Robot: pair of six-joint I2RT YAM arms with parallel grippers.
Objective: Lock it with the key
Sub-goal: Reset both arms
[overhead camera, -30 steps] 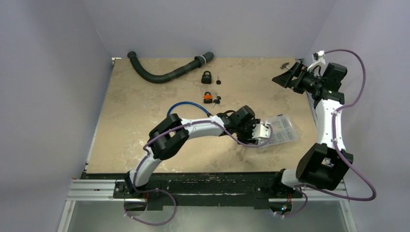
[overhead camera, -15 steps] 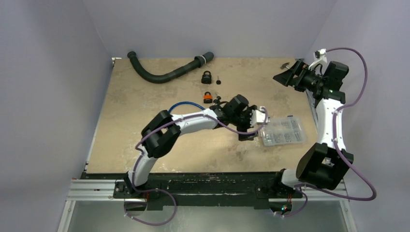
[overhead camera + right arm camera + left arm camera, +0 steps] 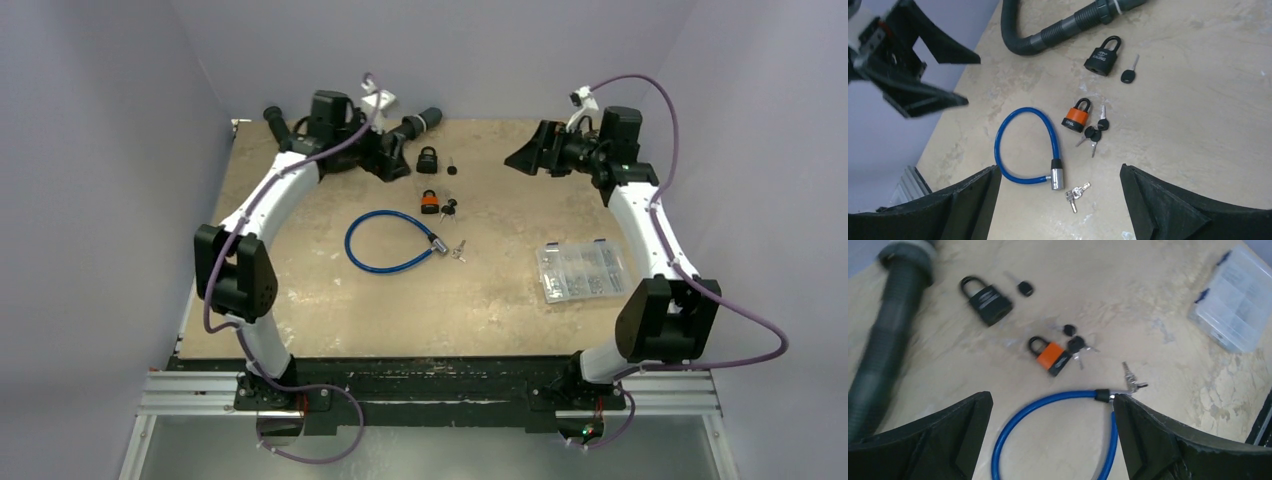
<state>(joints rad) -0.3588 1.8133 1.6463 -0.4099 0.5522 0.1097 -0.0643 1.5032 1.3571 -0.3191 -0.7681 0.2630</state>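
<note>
A blue cable lock lies looped mid-table, its silver cylinder beside a small bunch of silver keys. An orange padlock with black-headed keys lies behind it. Farther back are a black padlock and a single key. My left gripper is open and empty, raised at the back by the hose. My right gripper is open and empty, raised at the back right. Both wrist views look down on the cable lock and the silver keys.
A black corrugated hose curves along the back left edge. A clear plastic parts box lies on the right side of the table. Walls close in the table on the left, back and right.
My left arm has swung from the parts box at mid-table to the back left, uncovering the cable lock. The box stays on the right. My right gripper has moved left along the back.
</note>
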